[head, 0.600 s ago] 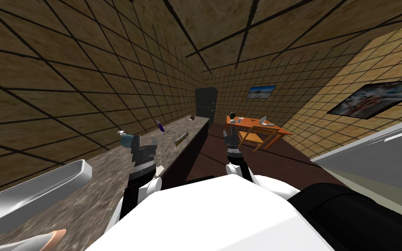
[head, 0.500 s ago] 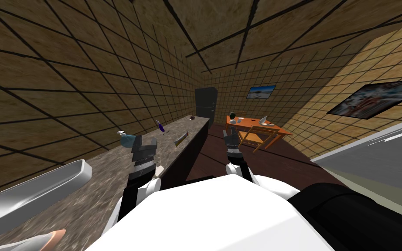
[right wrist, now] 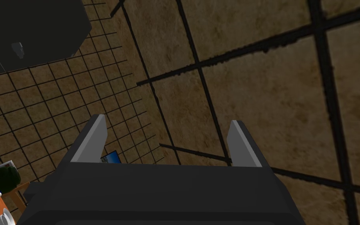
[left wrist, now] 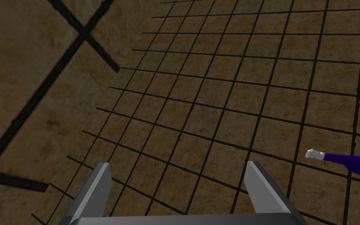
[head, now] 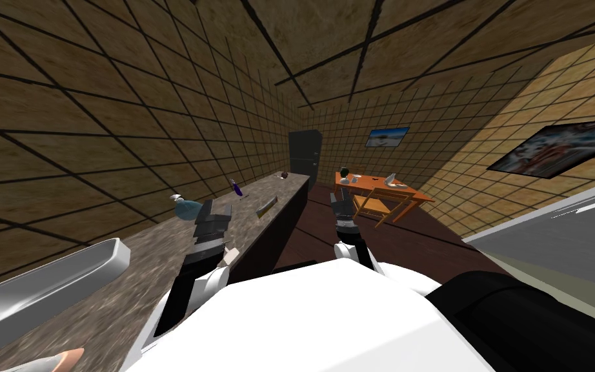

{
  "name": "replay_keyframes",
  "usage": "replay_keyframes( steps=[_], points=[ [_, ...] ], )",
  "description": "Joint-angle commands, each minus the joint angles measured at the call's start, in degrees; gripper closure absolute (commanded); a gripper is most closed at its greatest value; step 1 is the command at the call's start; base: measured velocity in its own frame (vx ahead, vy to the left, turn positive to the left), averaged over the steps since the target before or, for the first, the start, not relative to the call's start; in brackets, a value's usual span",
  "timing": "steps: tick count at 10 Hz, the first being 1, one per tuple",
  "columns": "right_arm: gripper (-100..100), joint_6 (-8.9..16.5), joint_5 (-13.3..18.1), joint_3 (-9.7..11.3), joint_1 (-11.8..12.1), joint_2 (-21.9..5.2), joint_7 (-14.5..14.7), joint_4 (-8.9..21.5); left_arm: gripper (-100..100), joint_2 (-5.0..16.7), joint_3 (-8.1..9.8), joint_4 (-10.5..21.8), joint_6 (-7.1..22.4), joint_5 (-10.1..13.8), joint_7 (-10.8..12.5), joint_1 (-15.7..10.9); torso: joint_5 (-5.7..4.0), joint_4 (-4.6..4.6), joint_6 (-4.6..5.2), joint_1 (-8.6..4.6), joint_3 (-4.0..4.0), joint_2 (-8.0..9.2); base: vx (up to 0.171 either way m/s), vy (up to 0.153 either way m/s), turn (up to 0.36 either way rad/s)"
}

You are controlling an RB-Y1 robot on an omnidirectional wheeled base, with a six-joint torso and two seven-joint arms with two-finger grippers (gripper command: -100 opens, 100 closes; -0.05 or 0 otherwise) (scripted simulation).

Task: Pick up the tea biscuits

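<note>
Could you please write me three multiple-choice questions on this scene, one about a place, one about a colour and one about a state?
1. Where is the purple bottle?
A. on the speckled counter
B. on the floor
C. on a wall shelf

2. What colour is the table at the far end of the room?
A. white
B. orange
C. green

3. How do the fingers of the left hand stand?
A. shut on a bottle
B. shut on nothing
C. open, with nothing between them

Answers:
1 A: the head view shows the bottle upright on the counter's top.
2 B: the table's top and legs are plainly orange.
3 C: in the left wrist view the two fingers stand wide apart and nothing is held between them.
</note>
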Motion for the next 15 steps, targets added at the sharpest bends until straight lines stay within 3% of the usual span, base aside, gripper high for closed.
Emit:
replay_keyframes(
  steps=[1, 2, 3, 4, 7, 8, 11, 12, 13, 14, 15],
  points=[
    [0, 0.0, 0.0, 0.0, 0.0, 0.0, 0.0, 0.0, -100, 2.83, 1.74, 0.05, 2.86, 1.92, 1.83, -0.15, 0.0, 0.0, 0.0, 0.0, 0.0, 0.0, 0.054, -0.064, 0.027],
    [0, 0.0, 0.0, 0.0, 0.0, 0.0, 0.0, 0.0, -100, 2.83, 1.74, 0.05, 3.69, 1.92, 1.83, -0.15, -0.01, -0.01, 0.0, -0.04, -0.03, -0.04, 0.034, -0.055, 0.01],
    [0, 0.0, 0.0, 0.0, 0.0, 0.0, 0.0, 0.0, -100, 4.42, 2.92, -0.03, 6.0, 3.25, 3.03, -0.32, -0.01, -0.01, 0.0, -0.03, -0.01, 0.0, 0.031, -0.057, 0.014],
    [0, 0.0, 0.0, 0.0, 0.0, 0.0, 0.0, 0.0, -100, 4.42, 2.92, -0.03, 6.25, 3.25, 3.03, -0.32, -0.01, 0.0, 0.0, -0.04, 0.01, 0.01, 0.026, -0.04, 0.012],
    [0, 0.0, 0.0, 0.0, 0.0, 0.0, 0.0, 0.0, -100, 7.45, 5.59, -0.3, 11.37, 6.24, 5.73, -0.7, 0.0, 0.0, 0.0, 0.01, 0.01, 0.03, 0.033, -0.047, 0.016],
    [0, 0.0, 0.0, 0.0, 0.0, 0.0, 0.0, 0.0, -100, 7.45, 5.59, -0.3, 12.01, 6.24, 5.73, -0.7, 0.0, 0.0, 0.0, 0.01, 0.0, 0.01, 0.043, -0.047, 0.011],
    [0, 0.0, 0.0, 0.0, 0.0, 0.0, 0.0, 0.0, -100, 10.32, 8.59, -0.66, 17.19, 9.6, 8.74, -1.08, -0.01, 0.0, 0.0, -0.04, 0.0, 0.01, 0.038, -0.064, 0.017],
    [0, 0.0, 0.0, 0.0, 0.0, 0.0, 0.0, 0.0, -100, 10.32, 8.59, -0.66, 18.45, 9.6, 8.74, -1.08, -0.02, 0.0, 0.0, -0.08, 0.0, 0.0, 0.032, -0.053, 0.019],
    [0, 0.0, 0.0, 0.0, 0.0, 0.0, 0.0, 0.0, -100, 11.75, 10.17, -0.85, 20.28, 11.38, 10.32, -1.27, -0.01, 0.0, 0.0, -0.03, 0.01, 0.02, 0.044, -0.064, 0.024],
    [0, 0.0, 0.0, 0.0, 0.0, 0.0, 0.0, 0.0, -100, 11.75, 10.17, -0.85, 21.87, 11.38, 10.32, -1.27, -0.02, 0.0, 0.0, -0.06, -0.01, -0.02, 0.043, -0.053, 0.015],
    [0, 0.0, 0.0, 0.0, 0.0, 0.0, 0.0, 0.0, -100, 13.19, 11.78, -1.04, 23.98, 13.23, 11.94, -1.42, -0.01, -0.01, 0.0, -0.03, -0.01, -0.01, 0.04, -0.064, 0.016]
  ],
)
